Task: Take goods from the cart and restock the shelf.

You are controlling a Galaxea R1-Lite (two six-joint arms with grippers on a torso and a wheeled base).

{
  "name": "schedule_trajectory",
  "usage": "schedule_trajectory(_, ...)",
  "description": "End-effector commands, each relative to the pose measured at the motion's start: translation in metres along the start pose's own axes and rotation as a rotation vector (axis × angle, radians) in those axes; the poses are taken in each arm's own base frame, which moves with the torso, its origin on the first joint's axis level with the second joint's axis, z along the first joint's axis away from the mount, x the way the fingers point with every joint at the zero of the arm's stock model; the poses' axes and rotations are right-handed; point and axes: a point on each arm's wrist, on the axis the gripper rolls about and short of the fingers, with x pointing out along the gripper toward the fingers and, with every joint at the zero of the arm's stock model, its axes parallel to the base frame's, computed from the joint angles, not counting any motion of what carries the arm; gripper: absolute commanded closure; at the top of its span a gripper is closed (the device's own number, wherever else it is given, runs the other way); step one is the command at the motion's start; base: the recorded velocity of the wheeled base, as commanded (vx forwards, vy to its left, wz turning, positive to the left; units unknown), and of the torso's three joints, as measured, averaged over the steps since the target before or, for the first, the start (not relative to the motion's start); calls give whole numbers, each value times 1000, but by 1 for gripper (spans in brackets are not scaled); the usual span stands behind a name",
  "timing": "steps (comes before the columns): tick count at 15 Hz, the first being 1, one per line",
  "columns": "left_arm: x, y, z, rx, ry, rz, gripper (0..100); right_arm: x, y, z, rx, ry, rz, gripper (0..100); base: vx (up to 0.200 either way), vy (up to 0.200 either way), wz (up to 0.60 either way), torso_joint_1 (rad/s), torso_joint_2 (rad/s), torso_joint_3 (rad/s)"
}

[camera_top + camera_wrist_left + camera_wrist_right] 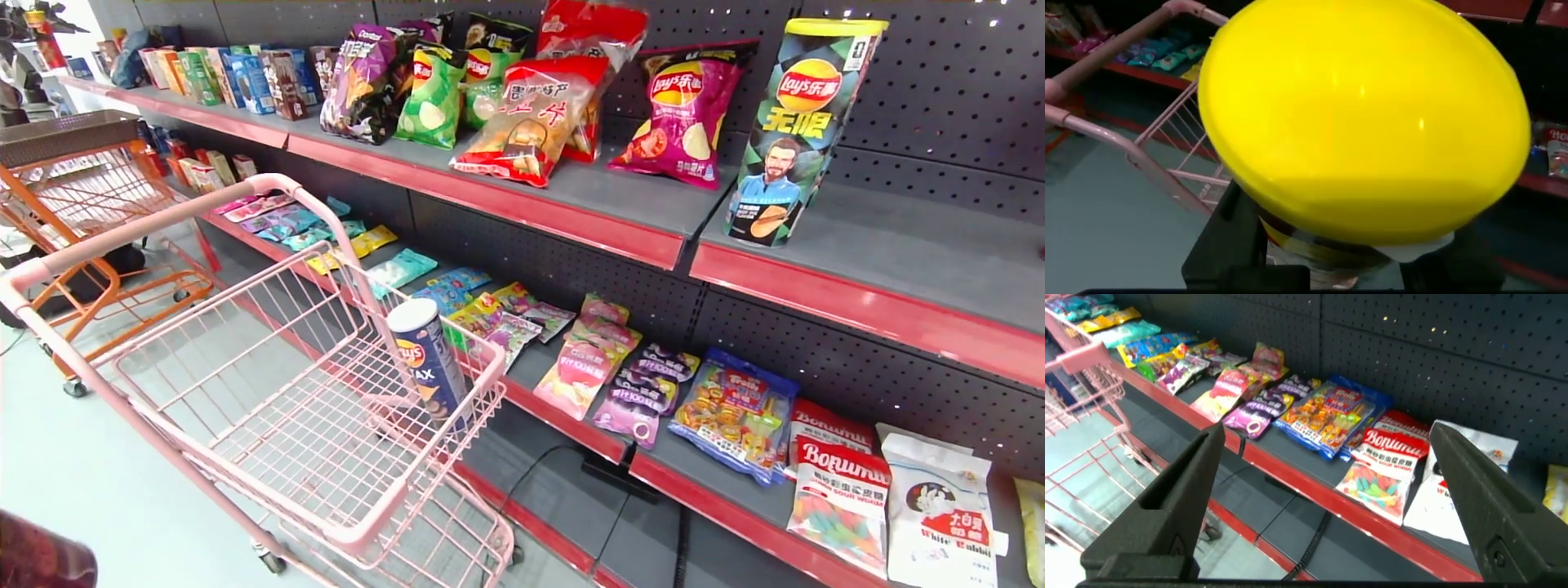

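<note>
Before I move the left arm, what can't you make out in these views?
Left wrist view: the yellow lid hides most of its can and the pink cart basket.
Head view: a dark red object at the bottom corner is cut off by the edge.

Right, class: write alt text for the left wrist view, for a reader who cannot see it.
A can's yellow lid looms close to the camera, with the can gripped at its sides by the left pincer. Behind it are a pink cart and a red-edged shelf holding packets.
</note>
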Motion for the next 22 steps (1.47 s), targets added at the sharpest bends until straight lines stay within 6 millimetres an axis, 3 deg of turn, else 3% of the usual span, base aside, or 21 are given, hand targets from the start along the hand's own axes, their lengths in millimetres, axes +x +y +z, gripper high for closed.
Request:
schedule_trajectory(1, -19, -3, -12, 14, -63, 16, 100, 0, 0, 0, 0, 0, 0, 0, 0, 0, 0, 168, -500, -349)
schedule_trajectory(9, -21, -3, -25, 19, -53, 17, 100, 0, 0, 0, 0, 0, -1, 0, 0, 0, 0, 195, -552, -356)
schedule_trajectory(22, -6, -2, -36, 37, -74, 30, 100, 0, 0, 0, 0, 0, 0, 0, 0, 0, -600, 30, -68, -40)
